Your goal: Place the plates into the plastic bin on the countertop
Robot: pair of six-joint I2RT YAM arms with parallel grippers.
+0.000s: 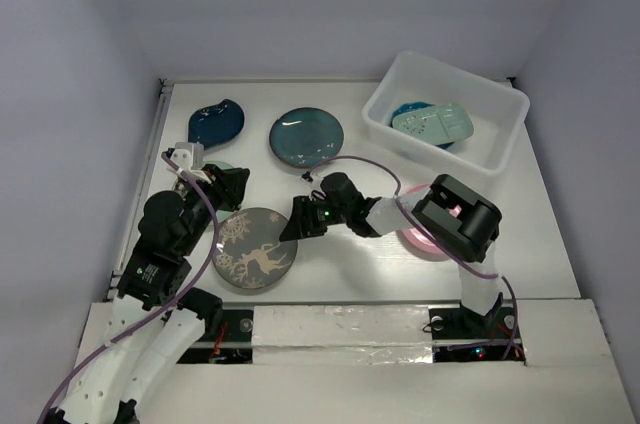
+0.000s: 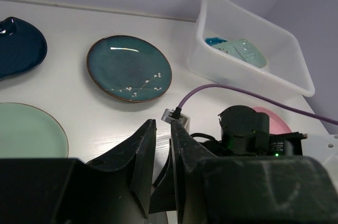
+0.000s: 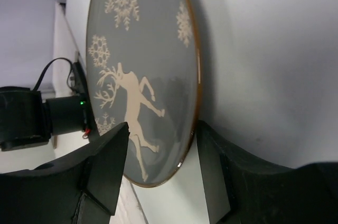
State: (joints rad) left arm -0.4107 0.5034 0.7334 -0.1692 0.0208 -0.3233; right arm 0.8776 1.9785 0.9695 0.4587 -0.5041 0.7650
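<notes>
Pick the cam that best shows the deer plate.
Right wrist: the grey deer plate fills the frame, rim inside the open right gripper. Top external shows it whole but small; left wrist misses it.

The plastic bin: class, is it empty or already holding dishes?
Holding dishes. The plastic bin contains a mint tray lying over a blue plate.

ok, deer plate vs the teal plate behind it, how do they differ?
Grey deer plate: pale deer and snowflakes. Dark teal plate: small white blossom sprig. The deer plate sits near the front, with the open right gripper straddling its rim. The teal plate sits farther back, untouched. Both are round, on the countertop, not in the plastic bin.
</notes>
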